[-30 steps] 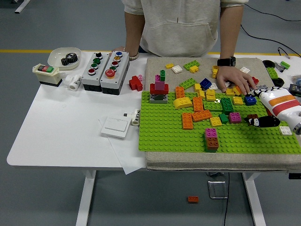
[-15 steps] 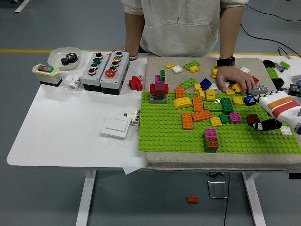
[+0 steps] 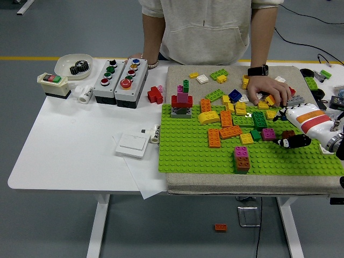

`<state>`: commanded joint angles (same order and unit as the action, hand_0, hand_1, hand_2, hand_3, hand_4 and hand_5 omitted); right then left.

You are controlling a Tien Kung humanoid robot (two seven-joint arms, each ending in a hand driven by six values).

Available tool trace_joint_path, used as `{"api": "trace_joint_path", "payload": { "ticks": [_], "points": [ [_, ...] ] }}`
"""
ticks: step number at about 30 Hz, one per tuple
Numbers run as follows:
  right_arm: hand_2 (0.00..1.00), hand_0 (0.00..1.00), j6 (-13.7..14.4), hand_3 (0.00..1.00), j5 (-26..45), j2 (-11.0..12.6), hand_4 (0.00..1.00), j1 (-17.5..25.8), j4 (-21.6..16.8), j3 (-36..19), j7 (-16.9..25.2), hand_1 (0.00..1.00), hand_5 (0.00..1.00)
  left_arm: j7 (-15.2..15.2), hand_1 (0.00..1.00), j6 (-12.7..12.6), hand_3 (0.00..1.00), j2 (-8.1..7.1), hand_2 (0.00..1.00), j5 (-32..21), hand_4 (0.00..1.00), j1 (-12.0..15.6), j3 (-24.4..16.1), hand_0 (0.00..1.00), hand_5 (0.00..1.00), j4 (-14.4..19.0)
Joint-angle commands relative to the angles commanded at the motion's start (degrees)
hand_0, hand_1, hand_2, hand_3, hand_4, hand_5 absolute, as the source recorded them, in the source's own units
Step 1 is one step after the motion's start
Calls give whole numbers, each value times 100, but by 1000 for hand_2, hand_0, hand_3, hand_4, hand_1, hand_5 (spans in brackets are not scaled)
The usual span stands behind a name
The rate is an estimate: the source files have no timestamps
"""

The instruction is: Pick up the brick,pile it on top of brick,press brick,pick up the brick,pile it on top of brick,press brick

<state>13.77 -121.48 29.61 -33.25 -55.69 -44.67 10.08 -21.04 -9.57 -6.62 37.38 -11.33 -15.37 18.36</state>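
The right hand [image 3: 293, 134] has its dark fingers open near a dark brown brick [image 3: 288, 135], right of the magenta-on-brown stack [image 3: 241, 159] – a loose hold could drop it among the scattered bricks, or nudge the person's hand [image 3: 270, 90] beyond. Green baseplate [image 3: 204, 156] on a grey mat, white table [image 3: 70, 140], grey floor

Right hand [image 3: 301, 129] enters from the right; its forearm is cut off by the picture's right edge. Its dark fingers [image 3: 287, 141] overlap a dark brick [image 3: 288, 134] on the green baseplate [image 3: 204, 156]; they do not grasp it. The person [image 3: 204, 24] at the bench's far edge is cropped above the chest. The person's hand [image 3: 267, 88] covers several loose bricks. Items at the bench's far right corner [image 3: 328, 86] are cropped, too small to identify.
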Motion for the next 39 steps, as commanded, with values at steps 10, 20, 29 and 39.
{"api": "trace_joint_path", "payload": {
  "ticks": [10,20,29,39],
  "points": [
    [628,660,7,611,44,-217,876,-163,336,151,-22,586,411,11,816,-6,621,-5,815,-32,711,-12,20,859,680,1],
    [602,649,-79,581,97,-359,864,-296,547,226,-46,570,404,9,814,-8,622,-5,814,-45,712,-15,34,859,680,8],
    [599,644,-204,573,90,-370,862,-424,649,299,-17,563,404,20,814,-20,621,-9,816,-64,712,-32,58,859,680,12],
    [587,640,-230,559,81,-388,852,-452,778,370,14,552,401,13,816,-27,620,-4,816,-28,712,-36,41,861,679,18]
  ]
}}
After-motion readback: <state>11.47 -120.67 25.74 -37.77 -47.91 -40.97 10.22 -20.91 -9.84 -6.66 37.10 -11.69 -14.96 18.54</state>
